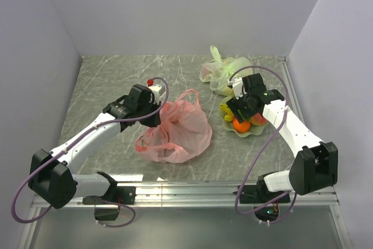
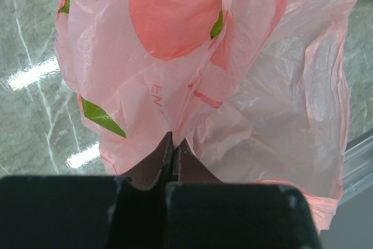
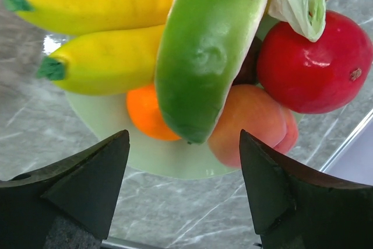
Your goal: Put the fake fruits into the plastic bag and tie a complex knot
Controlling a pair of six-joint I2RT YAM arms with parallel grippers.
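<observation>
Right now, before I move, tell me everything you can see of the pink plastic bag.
The pink plastic bag is thin, crinkly and translucent, printed with red-orange shapes, green leaves and lettering. It lies slumped on the marble table, left of the fruit plate and apart from it, with a loop handle at its far side. The left gripper is shut on a pinched fold of it. I see no fruit inside.

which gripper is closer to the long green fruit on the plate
Right. The right gripper, fingers open, sits in front of the long green fruit on the plate; the left gripper is far off, fingers shut on the pink bag.
</observation>
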